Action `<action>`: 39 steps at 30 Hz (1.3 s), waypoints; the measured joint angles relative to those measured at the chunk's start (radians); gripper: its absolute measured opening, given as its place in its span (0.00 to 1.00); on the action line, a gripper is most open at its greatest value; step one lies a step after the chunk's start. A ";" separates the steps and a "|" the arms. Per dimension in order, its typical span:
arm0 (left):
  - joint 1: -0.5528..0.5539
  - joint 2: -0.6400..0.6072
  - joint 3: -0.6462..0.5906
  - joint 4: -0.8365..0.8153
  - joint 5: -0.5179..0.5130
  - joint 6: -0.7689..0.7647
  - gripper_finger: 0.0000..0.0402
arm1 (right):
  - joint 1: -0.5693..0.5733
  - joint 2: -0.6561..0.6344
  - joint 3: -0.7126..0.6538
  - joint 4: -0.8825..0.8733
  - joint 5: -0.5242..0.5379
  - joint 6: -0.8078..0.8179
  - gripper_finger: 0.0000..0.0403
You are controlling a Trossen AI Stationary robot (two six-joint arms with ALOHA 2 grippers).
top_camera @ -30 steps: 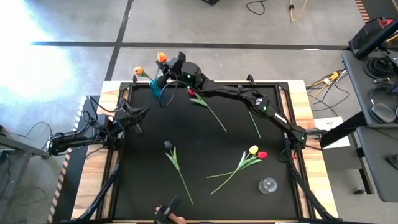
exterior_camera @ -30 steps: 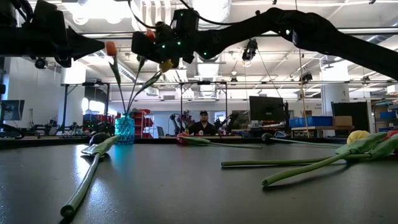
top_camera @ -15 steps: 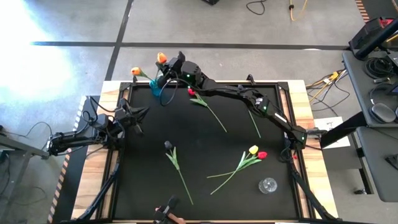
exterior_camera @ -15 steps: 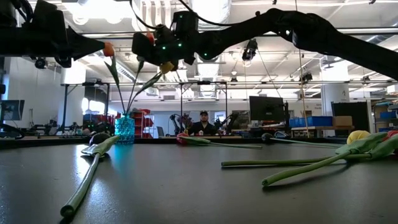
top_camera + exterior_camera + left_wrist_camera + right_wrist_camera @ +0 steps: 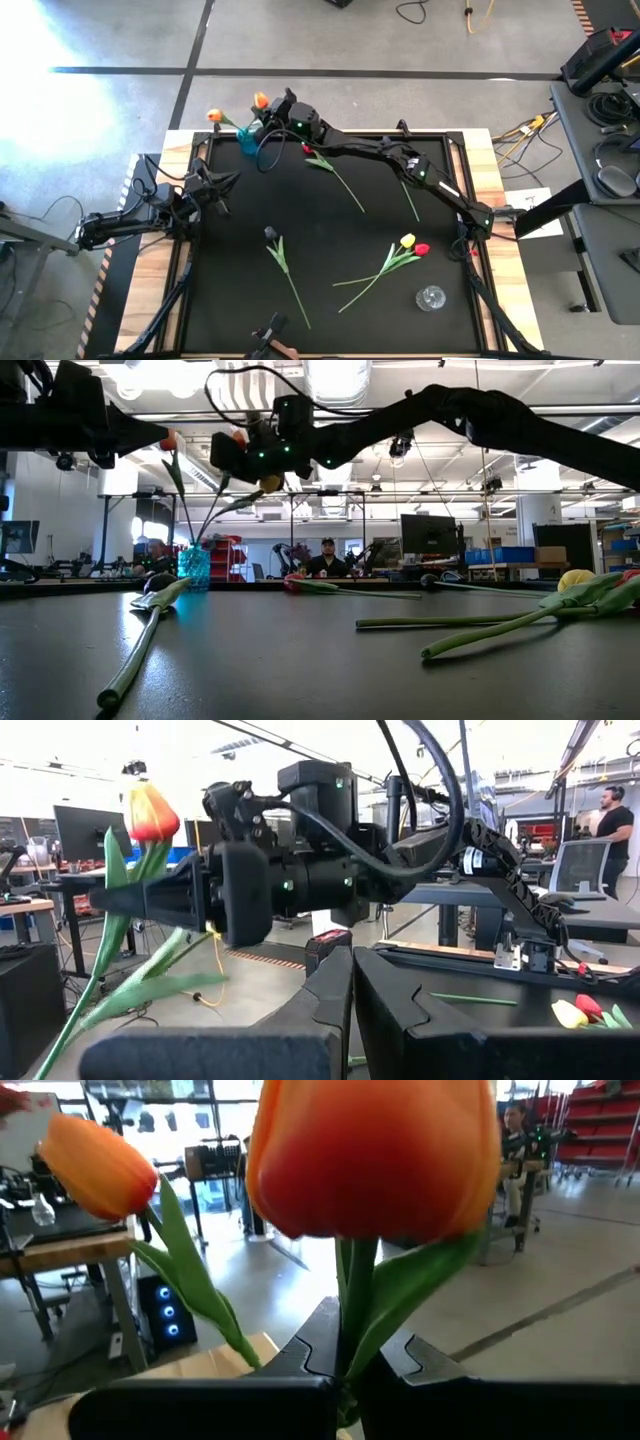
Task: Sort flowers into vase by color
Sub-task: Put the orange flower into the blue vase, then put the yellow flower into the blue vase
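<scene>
Two orange tulips at the blue vase, right arm gripping one; five flowers on the mat.

Left gripper waits at the mat's left edge, fingers pressed together, nothing in them. At the far left corner stands the blue vase; one orange tulip leans out of it to the left. Right gripper reaches across to just above the vase, fingers closed on the stem of a second orange tulip, its head directly in front of the wrist camera. On the black mat: a dark tulip left of centre, a red tulip near the far edge, a bare-looking green stem to its right, and a yellow tulip touching a second red one at the near right. Clear glass vase stands near the right front corner.
</scene>
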 joint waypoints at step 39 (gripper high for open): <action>0.000 0.002 0.000 -0.009 -0.001 0.009 0.00 | 0.026 -0.081 0.001 -0.100 0.015 -0.078 0.44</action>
